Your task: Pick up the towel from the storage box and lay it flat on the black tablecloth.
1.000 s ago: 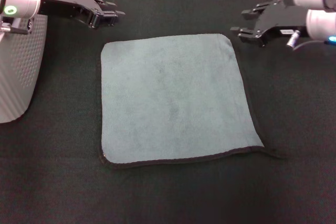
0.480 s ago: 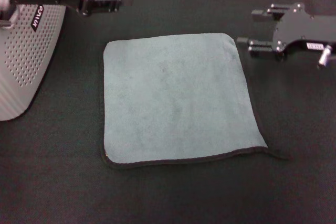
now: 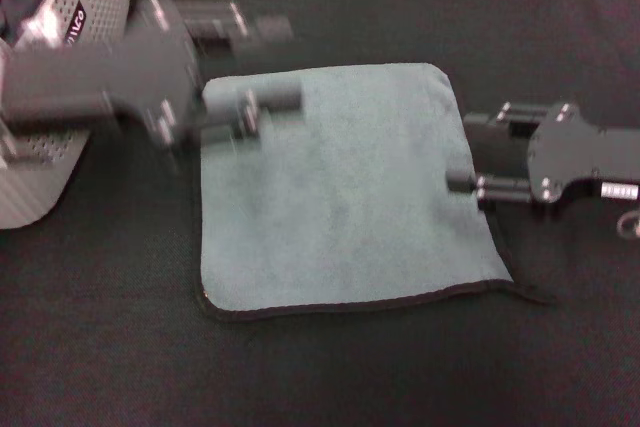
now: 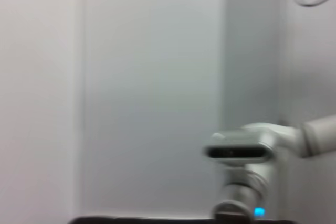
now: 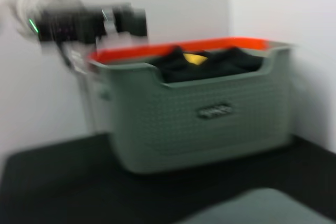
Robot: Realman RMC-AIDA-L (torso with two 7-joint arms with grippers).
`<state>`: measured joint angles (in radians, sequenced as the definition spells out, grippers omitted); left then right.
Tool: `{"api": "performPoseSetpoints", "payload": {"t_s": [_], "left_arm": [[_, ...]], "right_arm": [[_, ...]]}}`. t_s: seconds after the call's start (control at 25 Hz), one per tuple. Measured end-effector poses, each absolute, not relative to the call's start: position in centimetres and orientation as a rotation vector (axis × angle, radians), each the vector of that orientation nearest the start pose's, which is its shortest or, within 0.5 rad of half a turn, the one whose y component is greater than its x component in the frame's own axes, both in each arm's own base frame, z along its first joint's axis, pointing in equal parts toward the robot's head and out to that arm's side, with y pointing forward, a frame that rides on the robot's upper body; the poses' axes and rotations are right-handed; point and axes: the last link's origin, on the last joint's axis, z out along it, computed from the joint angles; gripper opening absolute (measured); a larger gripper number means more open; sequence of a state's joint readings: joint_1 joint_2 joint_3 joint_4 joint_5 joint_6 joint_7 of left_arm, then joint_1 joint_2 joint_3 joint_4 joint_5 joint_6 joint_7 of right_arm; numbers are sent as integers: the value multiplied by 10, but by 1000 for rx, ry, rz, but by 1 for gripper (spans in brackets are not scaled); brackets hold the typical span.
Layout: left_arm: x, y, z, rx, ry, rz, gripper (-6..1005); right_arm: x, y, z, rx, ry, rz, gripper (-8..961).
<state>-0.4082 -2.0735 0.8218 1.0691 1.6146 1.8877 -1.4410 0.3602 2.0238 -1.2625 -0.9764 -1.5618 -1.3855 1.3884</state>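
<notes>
Left gripper [image 3: 268, 65], motion-blurred, is seen over the towel's [image 3: 340, 187] far-left corner; fingers appear spread, nothing held. Right gripper [image 3: 463, 152] is seen at the towel's right edge, jaws apart, empty. Towel is laid flat, grey-green face up, on the black tablecloth [image 3: 560, 347]. Storage box [image 3: 40, 162] stands at far left.
</notes>
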Motion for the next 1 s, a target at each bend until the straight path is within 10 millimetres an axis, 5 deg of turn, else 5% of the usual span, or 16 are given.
{"api": "performPoseSetpoints", "payload": {"t_s": [0.32, 0.48, 1.0], "left_arm": [[-246, 264, 17, -2876, -10, -1104, 497], [-263, 258, 11, -2851, -12, -1097, 499], [-268, 256, 10, -2829, -23, -1082, 566]], "right_arm": [[215, 285, -8, -2868, 189, 1045, 662], [215, 276, -20, -2879, 193, 1147, 664], [206, 267, -39, -2980, 159, 1185, 673]]}}
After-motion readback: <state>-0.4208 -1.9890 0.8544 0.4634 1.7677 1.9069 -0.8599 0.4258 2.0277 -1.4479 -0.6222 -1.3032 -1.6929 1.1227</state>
